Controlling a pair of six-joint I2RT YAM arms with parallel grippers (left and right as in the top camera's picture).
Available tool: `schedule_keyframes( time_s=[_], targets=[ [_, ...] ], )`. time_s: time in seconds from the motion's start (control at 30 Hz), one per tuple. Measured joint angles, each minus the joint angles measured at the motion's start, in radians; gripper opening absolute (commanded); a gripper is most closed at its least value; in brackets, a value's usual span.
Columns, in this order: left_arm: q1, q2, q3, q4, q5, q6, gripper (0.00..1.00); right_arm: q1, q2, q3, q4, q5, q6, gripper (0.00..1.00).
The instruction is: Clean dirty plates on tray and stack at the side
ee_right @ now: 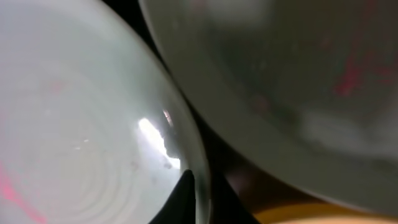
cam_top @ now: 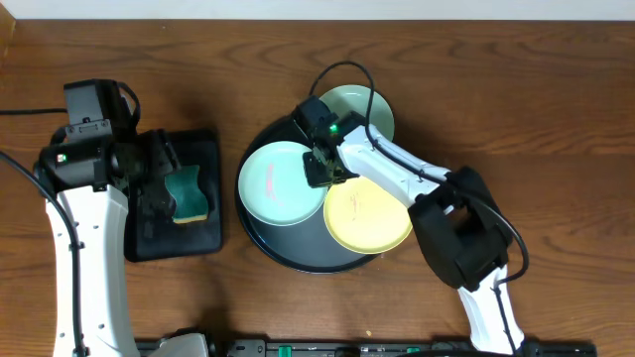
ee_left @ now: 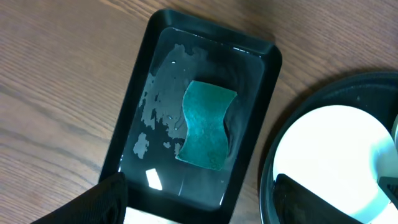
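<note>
On the wooden bench point(cam_top: 516, 79), the left hand point(ee_left: 198, 182) hangs spread wide and empty above a small rectangular black tray point(ee_left: 147, 62), glossy with a film of water, where a wavy-edged green sponge point(ee_left: 207, 124) lies flat. To its right sits the tray point(cam_top: 298, 260), round, black, rimmed, nearly filled by its load. The light blue plate point(cam_top: 273, 188), smooth with a faint pink streak, lies at its left; the right hand point(cam_top: 322, 167) is down at that plate's right rim, and it is nearly shut. The mint plate point(cam_top: 383, 111) lies at the back, the yellow plate point(cam_top: 369, 216) at front right.
</note>
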Motion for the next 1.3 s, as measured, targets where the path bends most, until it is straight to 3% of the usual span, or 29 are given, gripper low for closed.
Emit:
schedule_keyframes(
  time_s=[0.23, 0.53, 0.77, 1.03, 1.3],
  targets=[
    [0.0, 0.0, -0.014, -0.005, 0.0, 0.0, 0.74, -0.001, 0.001, 0.007, -0.002, -0.001, 0.01, 0.01],
    [0.0, 0.009, -0.165, 0.045, 0.002, 0.017, 0.69, -0.001, 0.001, 0.008, -0.002, -0.001, 0.009, 0.01],
    [0.0, 0.151, -0.196, 0.15, 0.05, 0.072, 0.68, -0.001, 0.001, 0.008, -0.002, -0.001, 0.009, 0.01],
    [0.0, 0.388, -0.201, 0.187, 0.079, 0.088, 0.5, -0.001, 0.001, 0.008, -0.003, -0.001, 0.009, 0.01],
    [0.0, 0.494, -0.201, 0.241, 0.079, 0.1, 0.33, -0.001, 0.001, 0.008, -0.003, -0.001, 0.009, 0.01]
  ],
)
